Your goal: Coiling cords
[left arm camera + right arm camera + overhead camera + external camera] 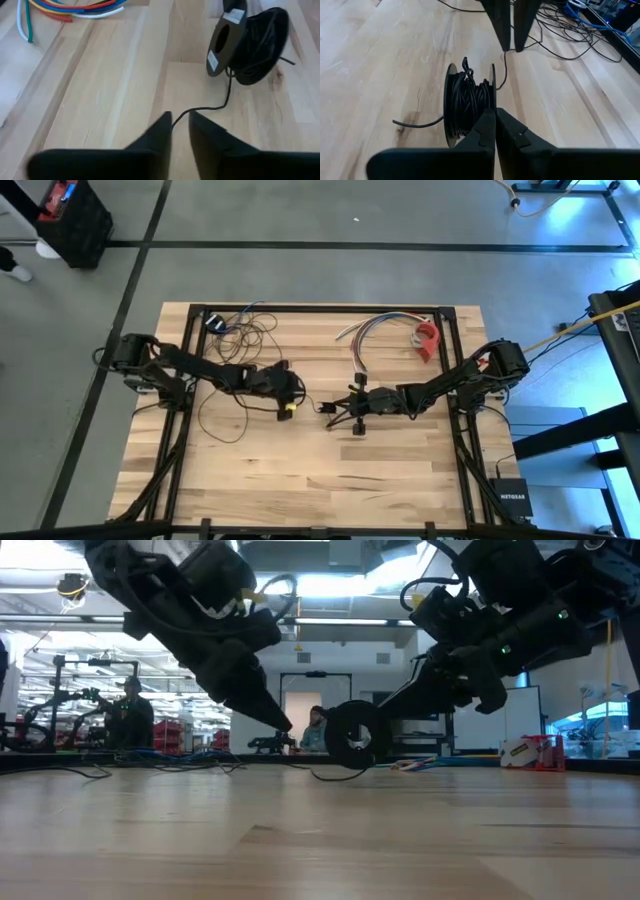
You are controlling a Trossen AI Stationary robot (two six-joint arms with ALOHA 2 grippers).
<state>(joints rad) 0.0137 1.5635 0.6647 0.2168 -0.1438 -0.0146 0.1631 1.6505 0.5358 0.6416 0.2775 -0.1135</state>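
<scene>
Looking down from above, the 2 dark arms meet near the middle of the pale wooden slatted table (pixel 300 490). The left gripper (pixel 296 402) sits just left of centre of the frame and the right gripper (pixel 338 408) just right of it, with a small gap between them.

The high view shows the thin dark brown-black cord (pixel 240 340) as loose loops in the upper left of the table, trailing down past the left arm. The wrist views show that much of it is wound on a small black round spool (pixel 467 102) standing on edge on the wood. In the right wrist view the right gripper (pixel 495 116) has its fingers closed on the rim of that spool. In the left wrist view the left gripper (pixel 180 120) has its fingers a narrow slit apart, and the cord (pixel 205 108) runs from the spool (pixel 235 42) into that slit; whether the fingers pinch it I cannot tell.

In the low view the spool (pixel 353 735) shows at centre, face on, partly behind the arms, and the gripper tips are hard to separate.

A short bundle of multicoloured wires (pixel 375 330) and a red plastic piece (pixel 428 340) lie in the upper right of the table. People stand far back in the room in the low view.
</scene>
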